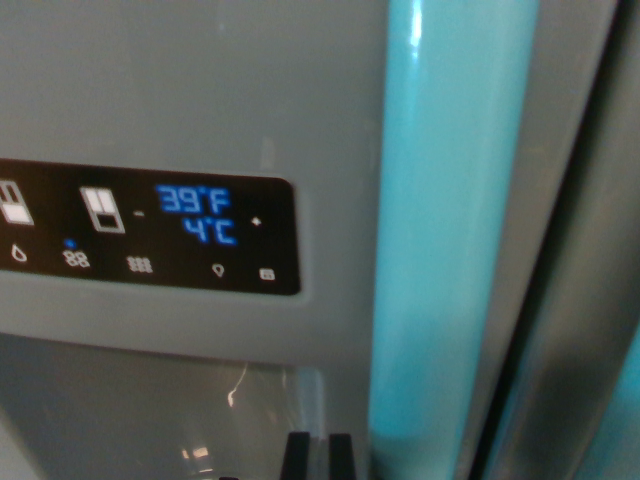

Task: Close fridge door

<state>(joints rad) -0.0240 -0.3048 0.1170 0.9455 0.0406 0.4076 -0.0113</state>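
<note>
- The fridge door [200,90] is a plain grey-silver, with a faint blue-green cast and no pattern.
- The control panel [150,235] set in it is glossy black, with rounded corners.
- The temperature readout [197,213] glows bright blue: "39°F" above "4°C".
- The small icons [140,265] along the panel's lower row are white; a tiny blue dot [69,243] sits above one of them.
- The door handle [450,240] is a shiny turquoise, with a white streak of glare near its top.
- The dispenser recess [130,410] below the panel is darker grey, with pale reflections.
- The hand [320,455] shows as two black tips at the bottom edge.
</note>
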